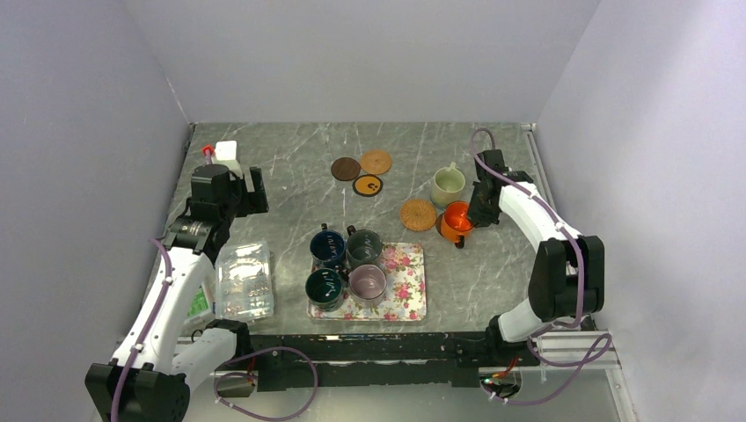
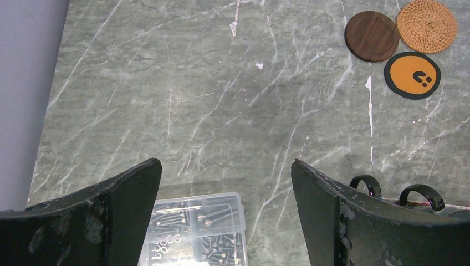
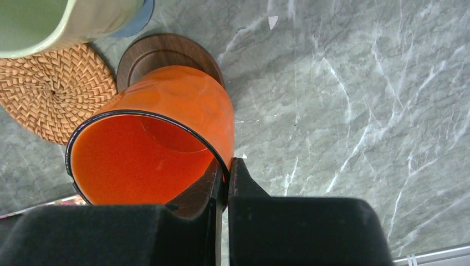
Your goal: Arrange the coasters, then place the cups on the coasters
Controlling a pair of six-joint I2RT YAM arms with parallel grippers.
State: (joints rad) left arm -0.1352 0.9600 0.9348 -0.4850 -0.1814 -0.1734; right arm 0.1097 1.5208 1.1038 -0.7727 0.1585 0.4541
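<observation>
Right gripper (image 3: 226, 166) is clamped on the rim of the orange cup (image 3: 166, 105), which is tilted over a dark brown coaster (image 3: 161, 52) just beside a woven coaster (image 3: 52, 91), contact unclear; left gripper (image 2: 224, 172) hangs wide open above the table (image 2: 221, 100).

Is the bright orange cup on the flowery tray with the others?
No, the orange cup is off the tray, beside a woven coaster, its rim pinched by the right gripper.
</observation>
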